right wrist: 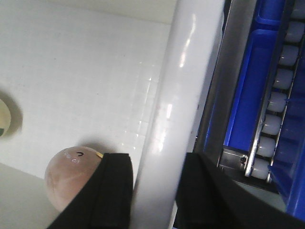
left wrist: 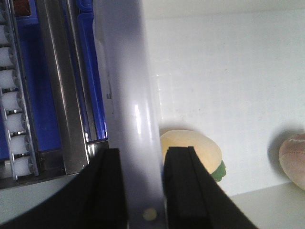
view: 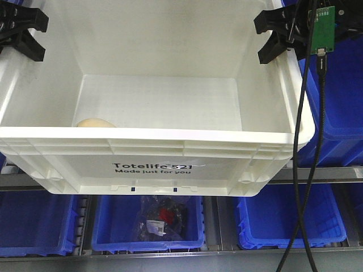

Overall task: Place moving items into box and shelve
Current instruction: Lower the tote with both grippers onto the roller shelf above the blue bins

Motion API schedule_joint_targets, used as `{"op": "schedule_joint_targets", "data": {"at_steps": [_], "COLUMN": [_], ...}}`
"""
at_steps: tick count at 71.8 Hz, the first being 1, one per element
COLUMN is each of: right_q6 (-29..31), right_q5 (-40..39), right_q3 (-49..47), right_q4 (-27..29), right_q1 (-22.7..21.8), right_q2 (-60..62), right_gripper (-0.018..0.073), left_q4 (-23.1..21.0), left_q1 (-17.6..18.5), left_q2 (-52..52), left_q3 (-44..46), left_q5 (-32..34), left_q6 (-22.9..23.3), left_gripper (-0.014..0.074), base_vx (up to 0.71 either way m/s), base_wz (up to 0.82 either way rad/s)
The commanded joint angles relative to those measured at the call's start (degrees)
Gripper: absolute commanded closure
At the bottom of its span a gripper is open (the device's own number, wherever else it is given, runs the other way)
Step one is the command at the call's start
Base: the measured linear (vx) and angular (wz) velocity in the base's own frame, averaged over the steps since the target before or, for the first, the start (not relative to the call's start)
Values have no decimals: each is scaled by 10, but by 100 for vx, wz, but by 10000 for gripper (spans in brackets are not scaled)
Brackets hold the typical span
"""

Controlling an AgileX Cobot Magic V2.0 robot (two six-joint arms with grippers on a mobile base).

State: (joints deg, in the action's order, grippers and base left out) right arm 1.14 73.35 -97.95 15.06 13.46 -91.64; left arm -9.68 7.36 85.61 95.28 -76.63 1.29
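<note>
Both claws clamp the white box (view: 153, 164) by its side rims: the left claw (left wrist: 142, 191) grips one rim, the right claw (right wrist: 155, 191) the other. Inside, the cream fruit (left wrist: 190, 152) and the reddish fruit (right wrist: 71, 176) lie on the box floor, apart. Blue bins (view: 289, 218) sit on the shelf below.

My left gripper (view: 21, 31) and right gripper (view: 279, 35) are both matte black, with angular, forked finger shapes. Up close, the left fingers (left wrist: 108, 191) look flat and blocky. A small green circuit board (view: 323, 29) hangs by my right wrist, with two black cables (view: 309, 141) trailing down from it.
</note>
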Motion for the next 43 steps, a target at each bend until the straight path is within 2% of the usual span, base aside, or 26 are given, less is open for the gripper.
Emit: {"op": "schedule_joint_targets", "data": {"at_steps": [1, 43], "right_q6": [16, 16], "right_q5": [-29, -35], "right_q3": [-24, -24], "right_q4": [151, 152], "right_q1": [17, 17], "right_q2": [33, 33], "right_gripper": [562, 562], "left_q4": [-128, -128], "left_q1": [17, 17], "left_q2": [-26, -26], "left_q3": [27, 27], "left_q5": [58, 63], "left_q6": [-1, 0], "left_gripper": [597, 597], "base_vx": [0, 0], "base_wz": [0, 0]}}
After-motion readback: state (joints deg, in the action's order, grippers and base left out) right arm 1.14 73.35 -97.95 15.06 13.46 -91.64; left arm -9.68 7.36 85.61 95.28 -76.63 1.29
